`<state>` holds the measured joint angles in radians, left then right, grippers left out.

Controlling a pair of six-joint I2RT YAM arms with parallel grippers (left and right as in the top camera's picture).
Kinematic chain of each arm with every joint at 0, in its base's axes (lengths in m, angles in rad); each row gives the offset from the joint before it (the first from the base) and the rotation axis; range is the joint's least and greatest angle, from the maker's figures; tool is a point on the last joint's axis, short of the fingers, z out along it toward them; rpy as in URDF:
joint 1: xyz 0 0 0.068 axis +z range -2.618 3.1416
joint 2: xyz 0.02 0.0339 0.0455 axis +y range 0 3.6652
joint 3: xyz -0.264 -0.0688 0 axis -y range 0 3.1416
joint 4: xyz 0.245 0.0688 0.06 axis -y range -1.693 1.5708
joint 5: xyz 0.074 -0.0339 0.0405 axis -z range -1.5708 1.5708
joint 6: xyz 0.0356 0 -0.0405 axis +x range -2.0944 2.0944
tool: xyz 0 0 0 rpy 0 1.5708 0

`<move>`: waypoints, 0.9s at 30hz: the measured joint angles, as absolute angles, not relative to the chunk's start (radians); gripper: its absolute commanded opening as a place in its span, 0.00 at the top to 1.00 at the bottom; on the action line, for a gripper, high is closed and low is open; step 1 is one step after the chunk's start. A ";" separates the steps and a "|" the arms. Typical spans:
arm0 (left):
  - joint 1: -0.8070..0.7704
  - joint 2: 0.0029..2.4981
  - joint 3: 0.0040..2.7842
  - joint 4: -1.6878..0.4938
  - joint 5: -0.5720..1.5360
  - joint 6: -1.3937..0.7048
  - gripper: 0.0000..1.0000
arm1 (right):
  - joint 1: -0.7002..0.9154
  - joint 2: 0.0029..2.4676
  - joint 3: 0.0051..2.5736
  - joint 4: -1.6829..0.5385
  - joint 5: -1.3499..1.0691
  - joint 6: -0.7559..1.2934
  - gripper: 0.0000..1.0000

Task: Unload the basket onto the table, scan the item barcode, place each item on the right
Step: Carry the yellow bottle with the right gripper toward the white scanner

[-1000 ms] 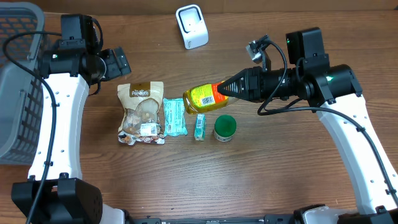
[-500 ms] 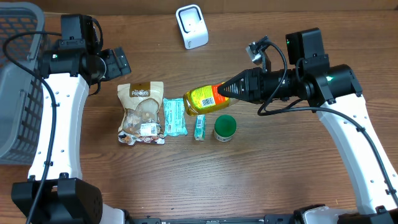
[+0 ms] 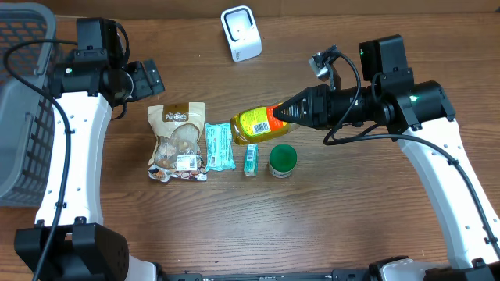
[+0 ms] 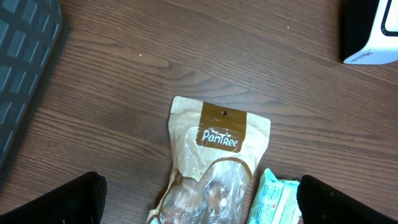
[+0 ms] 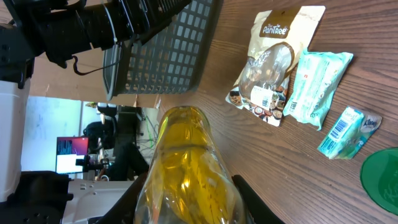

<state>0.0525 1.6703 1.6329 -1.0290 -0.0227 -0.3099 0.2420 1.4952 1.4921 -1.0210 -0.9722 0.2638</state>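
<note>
While I hold the rig at this station, I note the right arm stretched leftward across the table (image 3: 351, 218), forearm level. Its right gripper (image 3: 285, 112) is clamped on one end of the yellow bottle (image 3: 254, 123), which lies horizontal and points left. The bottle sits over the upper edge of the item row, near the teal packet (image 3: 219, 147) and green lid (image 3: 283, 159), well apart from the white scanner (image 3: 241, 33). The left arm is folded at the upper left beside the basket (image 3: 23, 117). Its left gripper (image 3: 152, 78) is spread wide with nothing in it, above the snack pouch (image 3: 178, 142). Against the frames of the past second, I find no shift in arms, bottle or items.
</note>
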 measured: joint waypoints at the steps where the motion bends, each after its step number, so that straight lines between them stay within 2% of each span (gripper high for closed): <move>1: 0.052 1.670 1.633 -1.029 -0.023 -0.310 0.01 | 0.242 1.495 1.492 -1.021 -0.972 0.264 0.79; 27: 0.052 1.670 1.633 -1.029 -0.023 -0.310 0.00 | 0.242 1.495 1.492 -0.989 -0.972 0.262 0.79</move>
<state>0.0525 1.6703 1.6329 -1.0290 -0.0227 -0.3099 0.2420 1.4948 1.4921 -0.9894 -0.9722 0.2615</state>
